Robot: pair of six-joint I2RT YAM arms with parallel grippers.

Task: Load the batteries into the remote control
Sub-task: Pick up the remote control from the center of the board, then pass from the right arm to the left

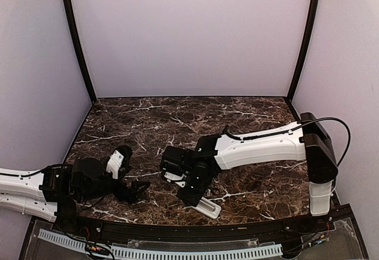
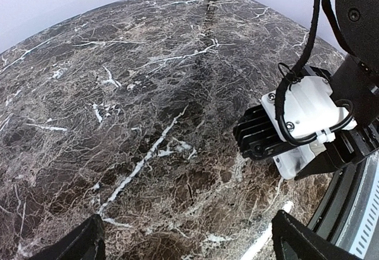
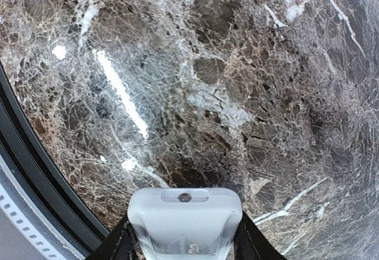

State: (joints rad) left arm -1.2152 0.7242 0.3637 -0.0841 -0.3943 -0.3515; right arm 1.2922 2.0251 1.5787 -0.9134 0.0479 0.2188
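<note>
The remote control (image 3: 185, 218), a white handset, sits clamped between my right gripper's black fingers (image 3: 115, 243) and points its small emitter window away from the wrist. From above, its white end (image 1: 208, 207) sticks out below the right gripper (image 1: 198, 193), low over the marble near the front edge. My left gripper (image 1: 133, 190) hovers just to the left of it, wide open. Its two dark fingertips frame only bare marble (image 2: 192, 245). The batteries do not stand out against the dark marble in any view.
The right arm's wrist with its camera block (image 2: 302, 115) hangs close on the right in the left wrist view. The table's black front rim (image 1: 177, 227) runs just below both grippers, and light walls enclose the marble table (image 1: 189, 118).
</note>
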